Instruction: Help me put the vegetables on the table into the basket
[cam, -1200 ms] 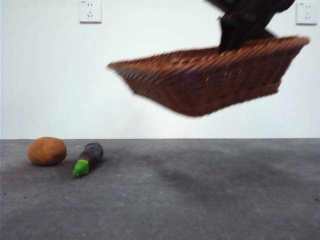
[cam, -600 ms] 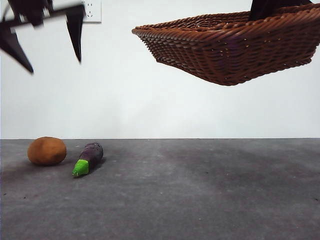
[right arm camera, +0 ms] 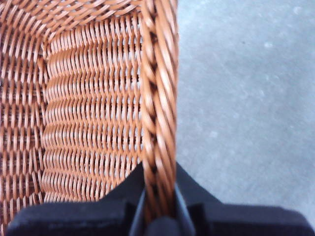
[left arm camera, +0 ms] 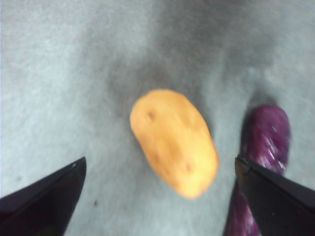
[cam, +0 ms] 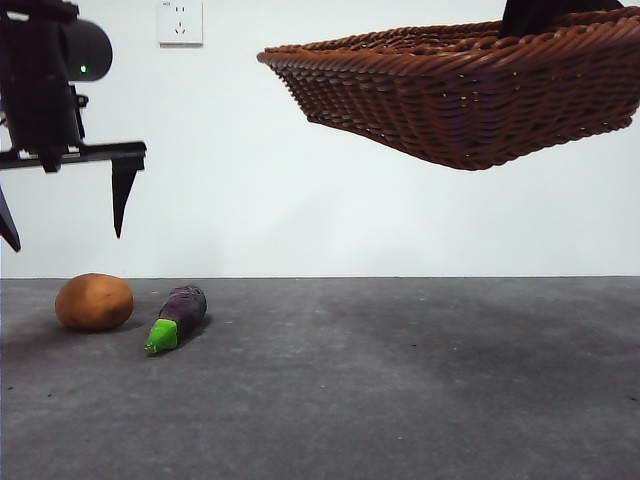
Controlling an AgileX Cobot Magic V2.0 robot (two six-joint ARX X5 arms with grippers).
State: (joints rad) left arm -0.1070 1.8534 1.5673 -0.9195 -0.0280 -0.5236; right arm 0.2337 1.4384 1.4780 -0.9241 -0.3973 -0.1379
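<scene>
The orange-brown potato (cam: 94,301) lies on the dark grey table (cam: 400,390) at the left, with the purple eggplant (cam: 178,316) just to its right. My left gripper (cam: 62,228) hangs open above the potato; the left wrist view shows the potato (left arm camera: 173,141) between its spread jaws and the eggplant (left arm camera: 263,145) beside one jaw. My right gripper (right arm camera: 160,209) is shut on the braided rim of the wicker basket (cam: 470,90) and holds it high in the air at the upper right, tilted. The corn cob is out of view.
A white wall with a socket (cam: 180,22) stands behind the table. The basket's woven inside (right arm camera: 83,113) shows no vegetable in the part seen.
My left gripper has come down from the top left corner to just above the potato. The basket rose and moved right earlier and now hangs nearly still.
</scene>
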